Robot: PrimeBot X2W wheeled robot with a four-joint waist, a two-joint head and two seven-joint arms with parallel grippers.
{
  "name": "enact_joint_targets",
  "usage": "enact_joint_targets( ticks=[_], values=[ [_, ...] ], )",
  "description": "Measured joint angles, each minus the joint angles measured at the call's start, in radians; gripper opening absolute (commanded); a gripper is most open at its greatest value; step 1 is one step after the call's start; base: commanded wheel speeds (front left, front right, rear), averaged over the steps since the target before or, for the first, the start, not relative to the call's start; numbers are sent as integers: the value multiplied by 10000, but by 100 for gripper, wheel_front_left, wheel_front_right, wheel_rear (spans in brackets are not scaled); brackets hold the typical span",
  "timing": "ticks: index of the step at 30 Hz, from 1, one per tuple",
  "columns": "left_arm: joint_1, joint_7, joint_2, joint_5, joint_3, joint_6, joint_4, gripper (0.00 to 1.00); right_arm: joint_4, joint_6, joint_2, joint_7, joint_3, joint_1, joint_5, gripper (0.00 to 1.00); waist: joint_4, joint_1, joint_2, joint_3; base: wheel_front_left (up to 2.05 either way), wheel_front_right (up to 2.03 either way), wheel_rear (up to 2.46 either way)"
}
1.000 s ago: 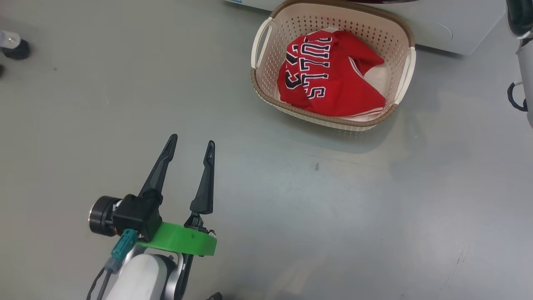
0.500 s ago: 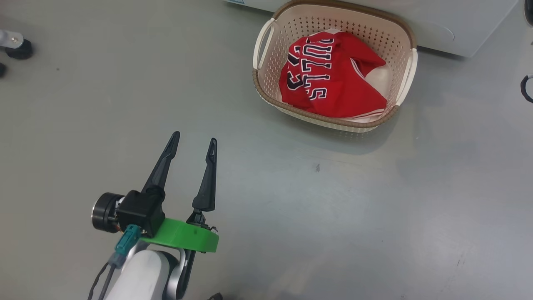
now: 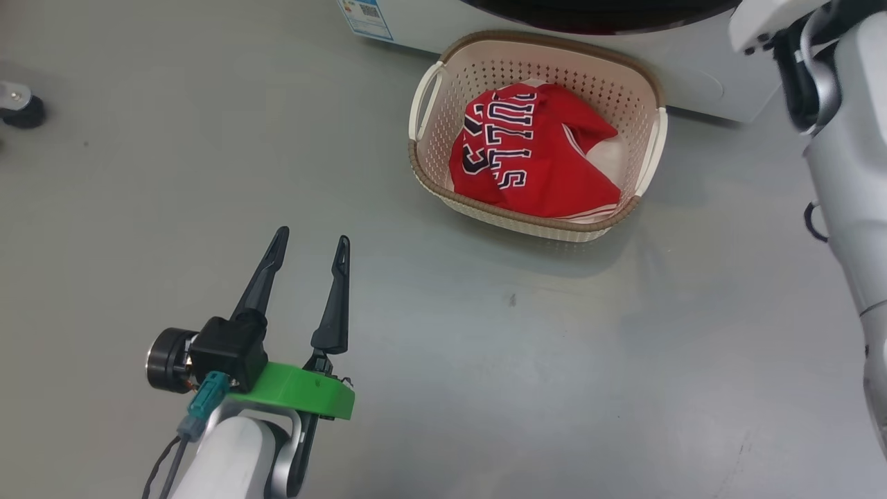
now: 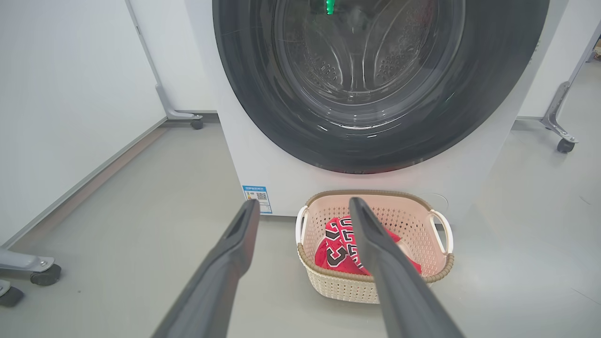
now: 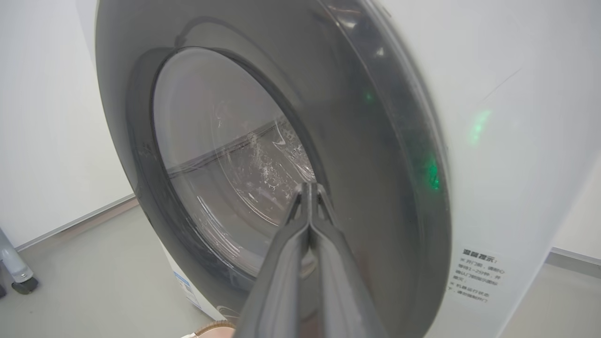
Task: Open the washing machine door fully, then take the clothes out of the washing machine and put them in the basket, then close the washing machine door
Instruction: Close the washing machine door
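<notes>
This looks like a test room or a lab. A washing machine (image 4: 253, 159) stands by itself on a bare grey floor (image 3: 554, 360). Plain white walls (image 4: 70, 94) stand behind it and beside it. Metal legs with little black wheels (image 4: 565, 144) stand near the machine. A small basket (image 3: 533, 229) sits on the floor right in front of it.

red clothes (image 3: 537, 166), cream perforated basket (image 3: 433, 142)

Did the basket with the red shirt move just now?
No. The basket sits the same way from the dark speck on the floor and from the washing machine; the whole head view slid, so the camera moved.
</notes>
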Motion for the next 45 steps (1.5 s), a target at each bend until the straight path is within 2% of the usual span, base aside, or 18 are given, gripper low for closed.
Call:
enact_joint_targets(
  ticks=[6, 14, 15, 16, 17, 18, 19, 24, 37, 41, 45],
  values=[
    [6, -10, 23, 36, 186, 12, 81, 100, -203, 125, 393, -176, 65, 900, 157, 0, -347, 0, 0, -346, 0, 0, 0],
    [30, -10, 291, 153, 359, 13, 153, 100, -548, 127, 556, -209, 4, 2624, 364, 0, -1004, 0, 0, -864, 0, 0, 0],
    [38, -10, 339, 153, 372, 13, 171, 100, -596, 127, 562, -209, -15, 2841, 378, 13, -1098, 0, 0, -929, 0, 0, 0],
    [46, -10, 384, 159, 378, 13, 190, 100, -633, 127, 568, -209, -40, 3047, 397, 35, -1195, 0, 0, -995, 0, 0, 0],
    [61, -10, 426, 194, 380, 13, 211, 100, -660, 127, 577, -209, -56, 3242, 426, 49, -1297, 0, 0, -1063, 0, 0, 0],
    [81, -10, 451, 221, 378, 13, 226, 100, -675, 127, 585, -209, -65, 3432, 441, 83, -1396, 0, 0, -1130, 0, 0, 0],
    [102, -10, 476, 226, 376, 13, 240, 100, -719, 127, 604, -209, -96, 3638, 443, 100, -1500, 0, 0, -1199, 0, 0, 0],
    [245, -10, 610, 255, 376, 13, 286, 100, -1344, 86, 746, -209, -512, 4475, 591, 100, -1993, 0, 0, -1548, 0, 0, 0],
    [926, 25, 863, 257, 391, 13, 493, 100, -2819, -428, 871, -221, -1285, 7034, 650, 100, -3178, 0, 0, -2639, 0, 0, 0],
    [1115, 50, 949, 255, 414, 15, 491, 100, -3152, -443, 872, -221, -1331, 7697, 644, 100, -3471, 0, 0, -2911, 0, 0, 0],
    [1239, 125, 1009, 255, 431, 15, 485, 100, -3515, -606, 807, -221, -1453, 8304, 570, 100, -3691, 0, 0, -3180, 0, 0, 0]
  ],
)
